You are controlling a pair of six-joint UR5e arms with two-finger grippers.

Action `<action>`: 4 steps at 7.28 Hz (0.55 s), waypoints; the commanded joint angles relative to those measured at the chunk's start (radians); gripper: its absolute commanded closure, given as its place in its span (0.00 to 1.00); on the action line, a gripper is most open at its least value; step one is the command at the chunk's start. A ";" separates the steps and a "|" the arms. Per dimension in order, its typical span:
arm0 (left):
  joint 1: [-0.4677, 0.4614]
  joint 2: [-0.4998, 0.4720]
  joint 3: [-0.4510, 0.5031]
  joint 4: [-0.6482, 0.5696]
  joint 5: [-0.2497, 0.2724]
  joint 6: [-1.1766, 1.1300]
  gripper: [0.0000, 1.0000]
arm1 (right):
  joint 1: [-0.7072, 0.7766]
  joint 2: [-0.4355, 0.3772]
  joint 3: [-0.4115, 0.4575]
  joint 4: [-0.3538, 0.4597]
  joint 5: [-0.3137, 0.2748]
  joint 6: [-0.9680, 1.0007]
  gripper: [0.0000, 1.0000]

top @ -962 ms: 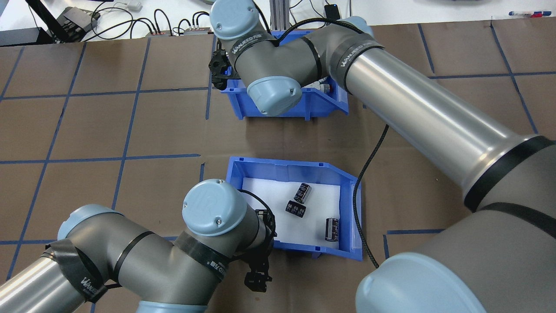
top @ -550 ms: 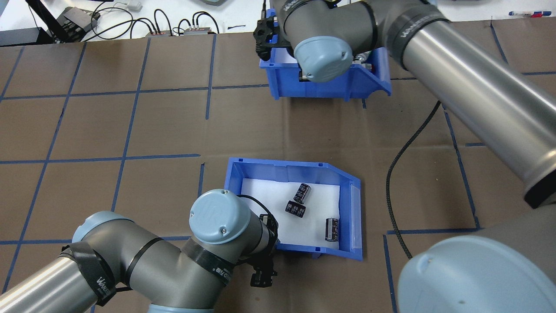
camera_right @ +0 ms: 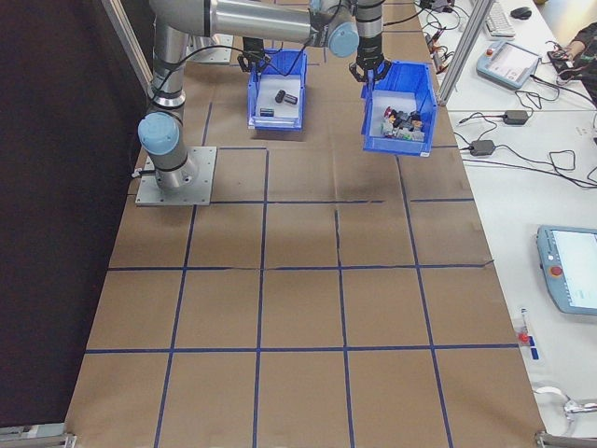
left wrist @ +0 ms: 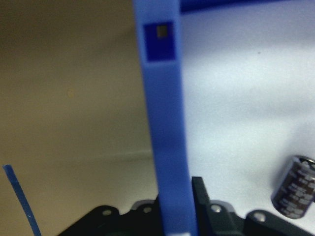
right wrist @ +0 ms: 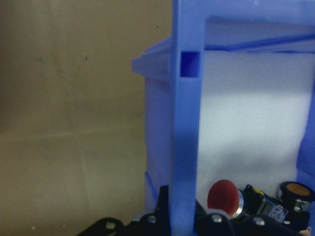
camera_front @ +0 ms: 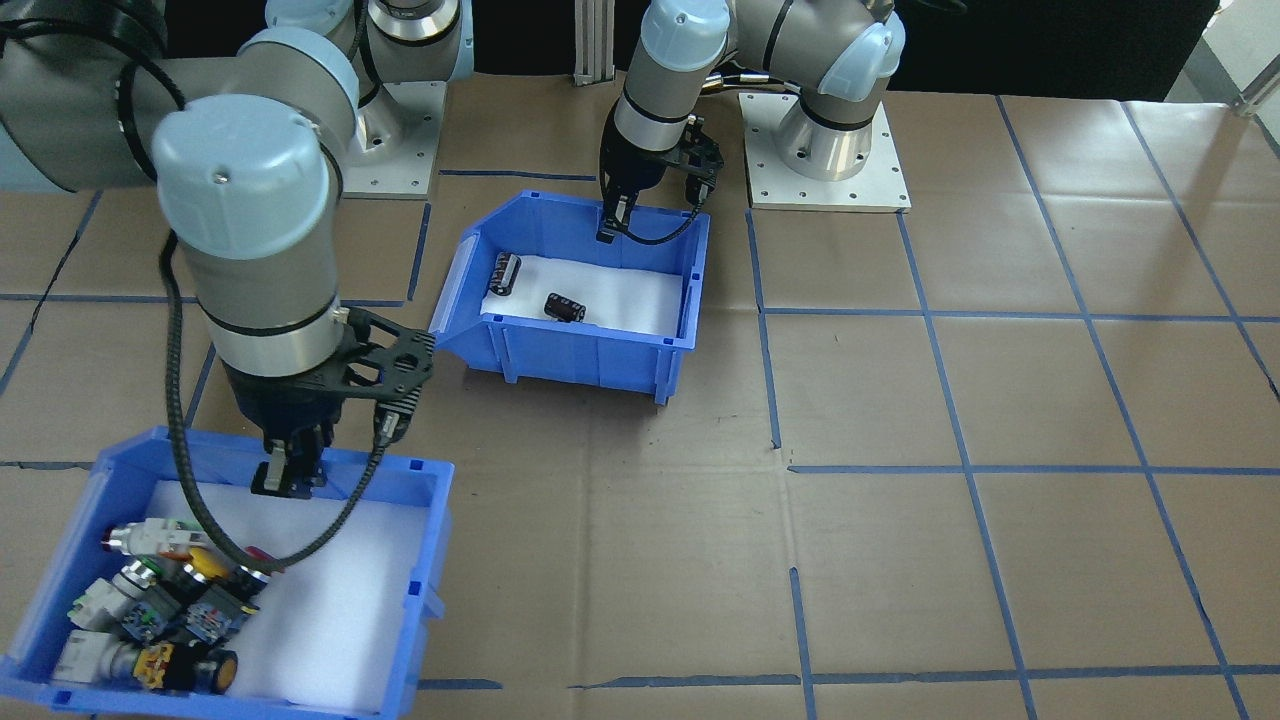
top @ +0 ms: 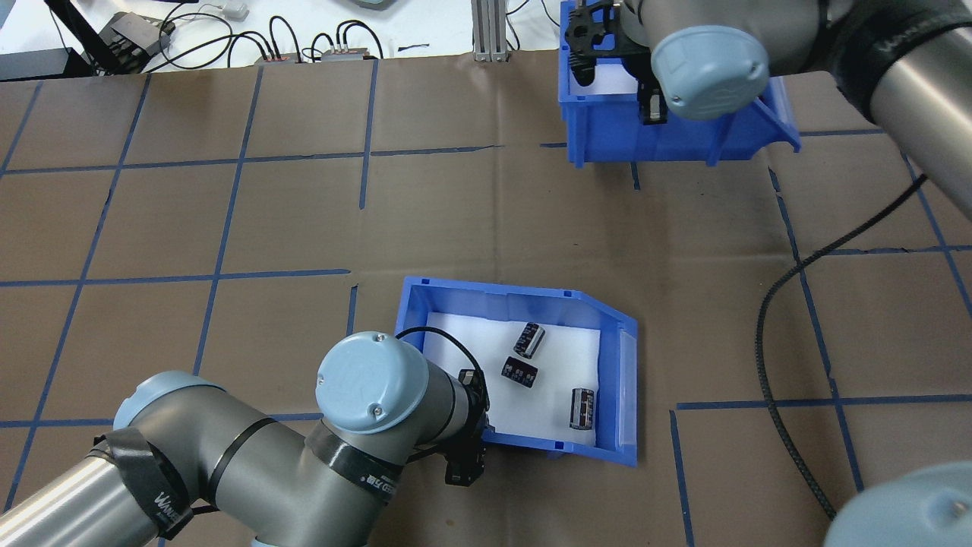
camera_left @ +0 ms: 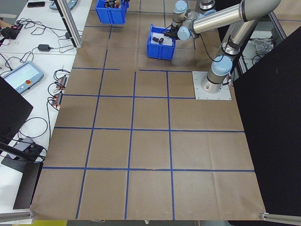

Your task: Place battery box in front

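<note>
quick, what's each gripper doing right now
Left gripper: shut on the battery box wall.
Right gripper: shut on the switch bin wall.

A black band (top: 163, 497) round the left arm at 7 o'clock in the overhead view carries white lettering that starts "WAN"; the rest cannot be read. White print on the dark cells (top: 529, 339) is too small to make out.

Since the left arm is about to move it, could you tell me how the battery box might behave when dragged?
The battery box looks like rigid plastic, so it should probably slide without flexing. Its loose cells lie sideways and will likely roll.
</note>
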 commanded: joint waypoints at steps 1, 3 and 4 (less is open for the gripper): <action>0.042 0.048 0.023 -0.026 0.009 0.058 1.00 | -0.115 -0.160 0.195 -0.057 0.013 -0.155 1.00; 0.212 0.062 0.029 -0.055 0.006 0.188 1.00 | -0.254 -0.292 0.324 -0.076 0.094 -0.333 1.00; 0.313 0.061 0.037 -0.075 0.005 0.289 1.00 | -0.312 -0.355 0.395 -0.079 0.130 -0.407 1.00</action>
